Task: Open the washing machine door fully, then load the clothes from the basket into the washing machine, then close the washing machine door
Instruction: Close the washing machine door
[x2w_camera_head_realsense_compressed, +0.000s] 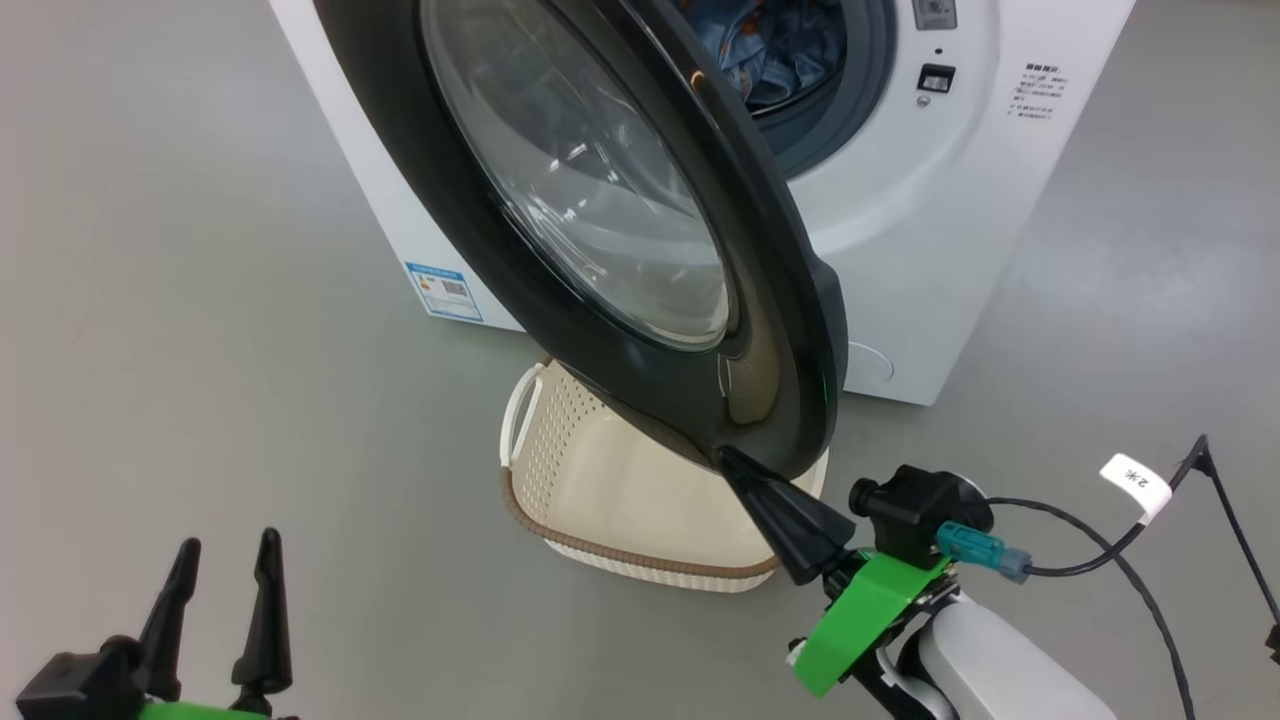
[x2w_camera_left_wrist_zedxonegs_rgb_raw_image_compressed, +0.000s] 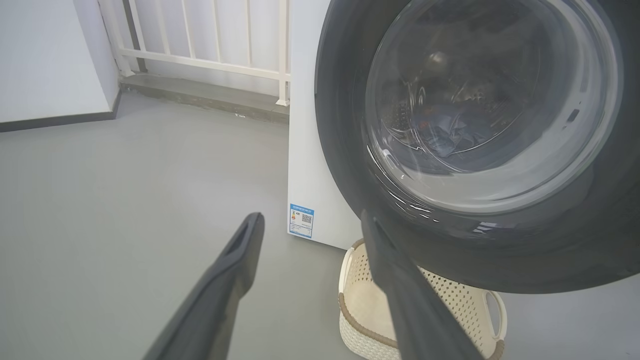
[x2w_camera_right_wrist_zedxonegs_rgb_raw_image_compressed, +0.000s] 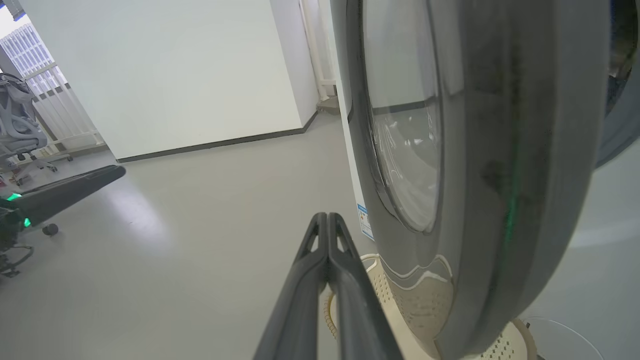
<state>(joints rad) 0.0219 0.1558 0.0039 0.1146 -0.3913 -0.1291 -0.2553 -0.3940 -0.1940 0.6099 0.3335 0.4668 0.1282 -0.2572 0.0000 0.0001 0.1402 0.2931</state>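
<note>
The washing machine (x2w_camera_head_realsense_compressed: 900, 250) stands with its black-rimmed door (x2w_camera_head_realsense_compressed: 790, 330) swung partway out, above the cream basket (x2w_camera_head_realsense_compressed: 620, 480). Light blue printed clothes (x2w_camera_head_realsense_compressed: 770, 50) lie inside the drum, and also show through the door glass (x2w_camera_left_wrist_zedxonegs_rgb_raw_image_compressed: 450, 137). No fabric shows in the visible part of the basket (x2w_camera_left_wrist_zedxonegs_rgb_raw_image_compressed: 360, 300). My right gripper (x2w_camera_head_realsense_compressed: 728, 458) is shut with nothing in it, its tips at the lowest edge of the door rim (x2w_camera_right_wrist_zedxonegs_rgb_raw_image_compressed: 500, 150), on the outer side. My left gripper (x2w_camera_head_realsense_compressed: 228, 545) hangs open at the lower left, apart from everything.
A black cable with a white tag (x2w_camera_head_realsense_compressed: 1135, 485) trails from my right wrist. A white railing (x2w_camera_left_wrist_zedxonegs_rgb_raw_image_compressed: 200, 55) and a wall stand behind the machine. An office chair (x2w_camera_right_wrist_zedxonegs_rgb_raw_image_compressed: 20, 125) is off to the side. Grey floor lies all around.
</note>
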